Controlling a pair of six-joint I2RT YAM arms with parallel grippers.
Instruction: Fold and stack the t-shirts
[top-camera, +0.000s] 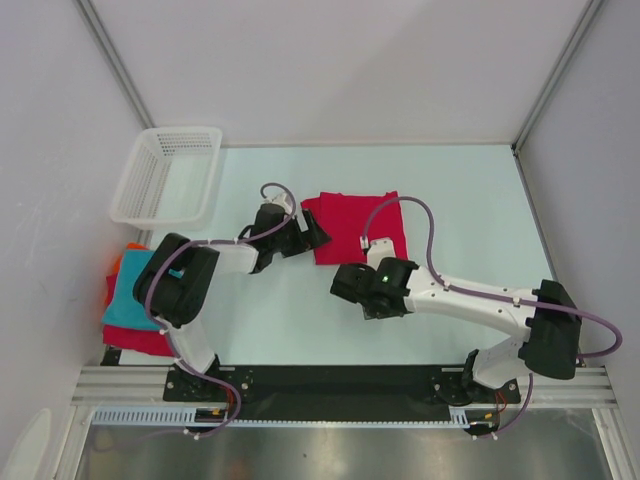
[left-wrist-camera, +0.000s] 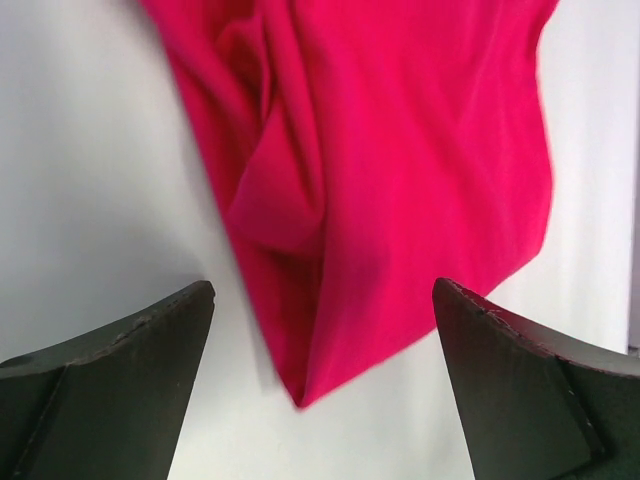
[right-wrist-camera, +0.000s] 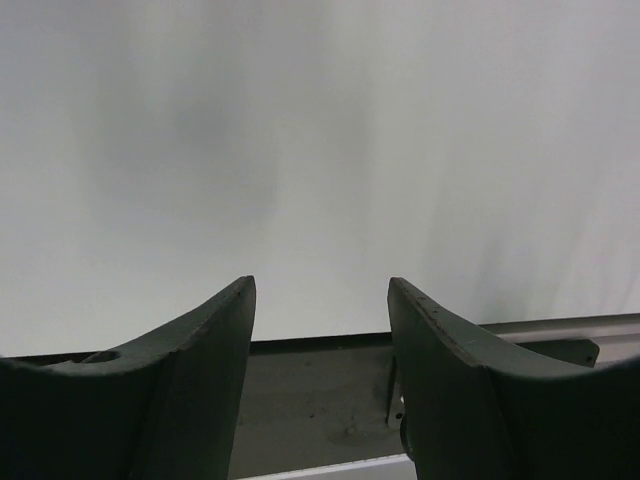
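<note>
Centrally, left gripper (top-camera: 316, 233) was stretched to the left edge of the crimson t-shirt (top-camera: 358, 226), jaws spread wide, right gripper (top-camera: 342, 284) held parted, empty.

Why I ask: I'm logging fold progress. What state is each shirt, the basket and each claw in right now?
crimson t-shirt: folded, lying flat, one edge rumpled.
teal t-shirt: folded, on top of two others.
red t-shirt: folded, under the teal one.
orange t-shirt: under the teal one, only an edge shows.
basket: upright, empty.
left claw: open, holding nothing.
right claw: open, holding nothing.
</note>
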